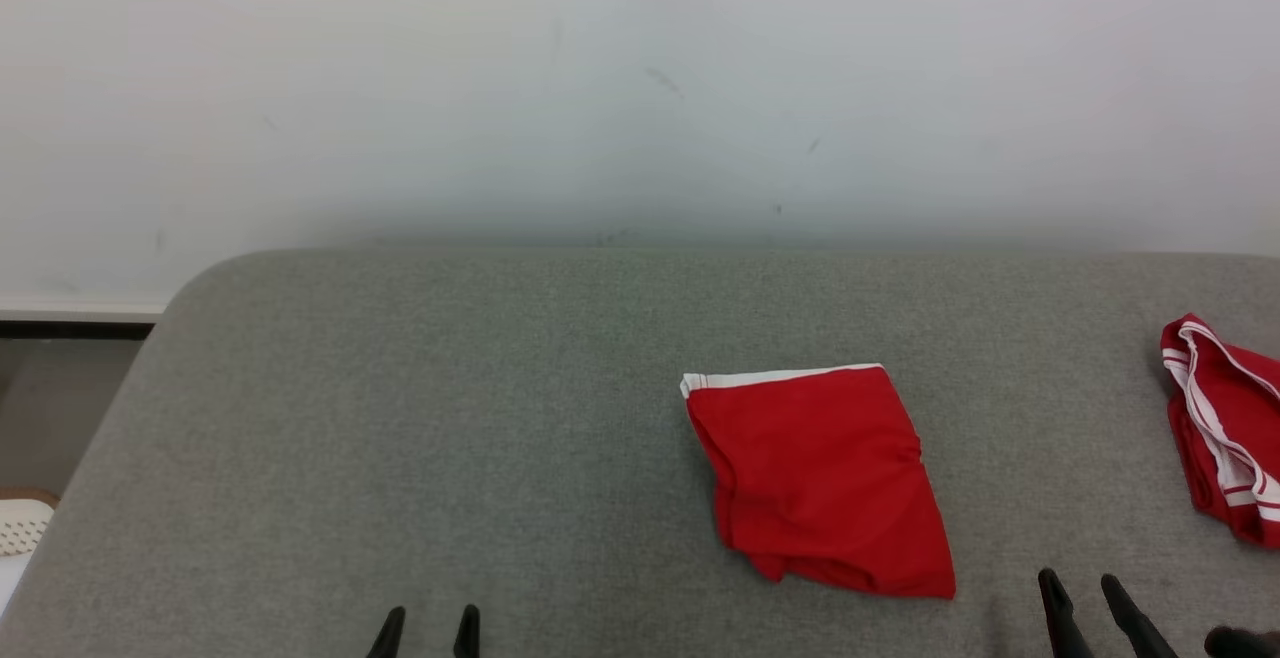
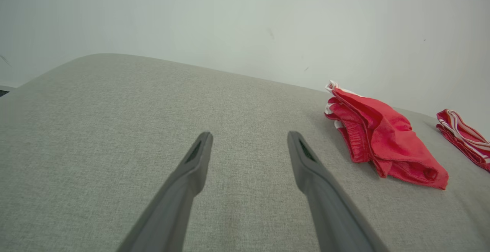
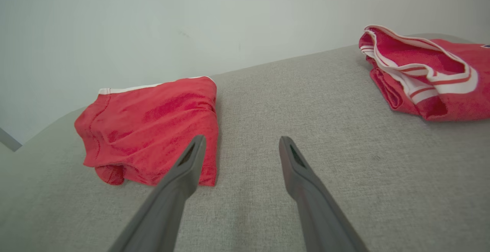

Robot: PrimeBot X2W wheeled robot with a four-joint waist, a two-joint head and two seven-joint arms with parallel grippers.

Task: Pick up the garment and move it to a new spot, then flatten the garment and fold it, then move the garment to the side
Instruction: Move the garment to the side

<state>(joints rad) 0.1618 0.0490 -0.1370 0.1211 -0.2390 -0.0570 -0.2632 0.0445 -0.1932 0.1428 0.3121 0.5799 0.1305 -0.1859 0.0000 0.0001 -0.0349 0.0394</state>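
Shorts point(image 1: 820, 483) in red with a white waistband lie folded into a compact packet right of centre on the grey padded surface point(image 1: 450, 418). You can take the pickup, flattening and folding as done, and what looks left is moving them aside. Your left pincer point(image 1: 430, 613) and right pincer point(image 1: 1077, 578) both hang spread wide and empty, the right one near the shorts' front corner. A striped red garment point(image 1: 1225, 428) sits well apart at the far right.

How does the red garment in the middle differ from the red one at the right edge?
The middle garment is plain red with one white band, folded flat. The right garment carries several white stripes and lies bunched. Both are red and rest on the grey cushion.
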